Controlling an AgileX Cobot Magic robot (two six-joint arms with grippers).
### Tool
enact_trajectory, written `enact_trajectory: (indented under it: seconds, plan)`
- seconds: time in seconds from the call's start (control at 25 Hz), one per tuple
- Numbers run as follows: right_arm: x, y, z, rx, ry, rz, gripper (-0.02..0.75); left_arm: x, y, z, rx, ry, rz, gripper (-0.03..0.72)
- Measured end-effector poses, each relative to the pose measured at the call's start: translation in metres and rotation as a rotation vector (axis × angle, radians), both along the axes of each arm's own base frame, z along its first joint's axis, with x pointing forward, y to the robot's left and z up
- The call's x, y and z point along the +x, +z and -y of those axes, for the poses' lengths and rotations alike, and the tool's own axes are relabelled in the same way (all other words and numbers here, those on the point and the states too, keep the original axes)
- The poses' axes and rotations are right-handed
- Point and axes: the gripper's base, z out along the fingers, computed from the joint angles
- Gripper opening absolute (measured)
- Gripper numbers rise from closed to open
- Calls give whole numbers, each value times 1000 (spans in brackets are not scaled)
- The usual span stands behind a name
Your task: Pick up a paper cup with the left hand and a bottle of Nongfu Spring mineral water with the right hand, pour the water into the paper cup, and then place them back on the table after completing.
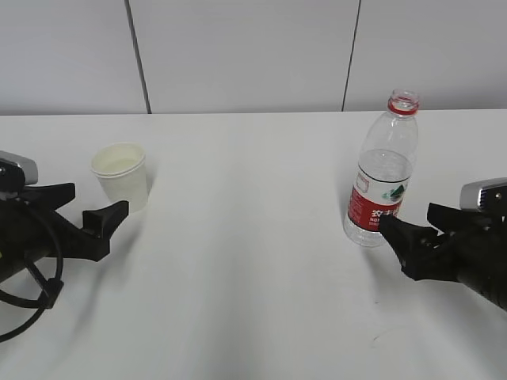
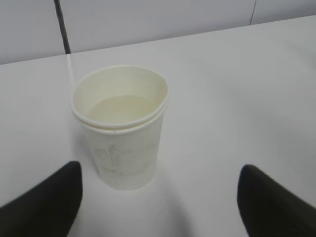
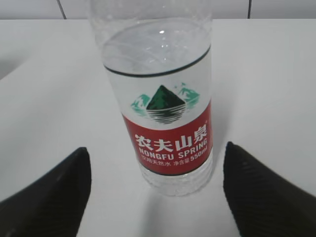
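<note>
- A faint dark scuff (image 1: 386, 336) marks the worktop (image 1: 253, 261) nearest the camera, at about 5 o'clock in the exterior view.
- The left hand (image 1: 79, 215) reaches in from 9 o'clock, low over the worktop, its jaws spread wide and empty.
- In the left wrist view, its two black fingers (image 2: 47, 205) sit at the bottom corners with the cup (image 2: 121, 126) between and beyond them, not touched by either.
- The right hand (image 1: 420, 229) reaches in from 3 o'clock, jaws likewise wide and empty.
- In the exterior view its near fingertip lies just in front of the bottle (image 1: 383, 170) base; whether it touches cannot be told there.
- The right wrist view shows both fingers (image 3: 49, 197) clear of the bottle (image 3: 163, 98), one at each bottom corner.
- The cup (image 1: 121, 176) stands upright on the worktop at about 10 o'clock, white paper, with what looks like a doubled rim.
- A pale level surface shows inside it, though whether this is liquid or the cup bottom cannot be told.
- The bottle stands upright at about 2 o'clock, well apart from the cup, uncapped, with a red ring at the neck.
- Its red label (image 3: 173, 143) faces the right hand, under a green mountain mark.
- The water (image 3: 158, 54) sits above the label, roughly half the bottle's height.
- A grey panelled wall (image 1: 238, 55) closes the far edge at 12 o'clock.
</note>
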Motion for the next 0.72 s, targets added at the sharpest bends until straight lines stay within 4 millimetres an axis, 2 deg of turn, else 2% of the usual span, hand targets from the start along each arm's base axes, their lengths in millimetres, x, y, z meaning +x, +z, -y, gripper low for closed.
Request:
enact_trajectory:
  seconds: [0.4, 0.72]
  plan:
    - [-6, -4, -2, 0, 21, -139, 597, -7, 15, -6, 107, 22, -109, 554]
    - [-16, 11, 1, -31, 10, -221, 596, -14, 21, -11, 140, 64, -214, 552]
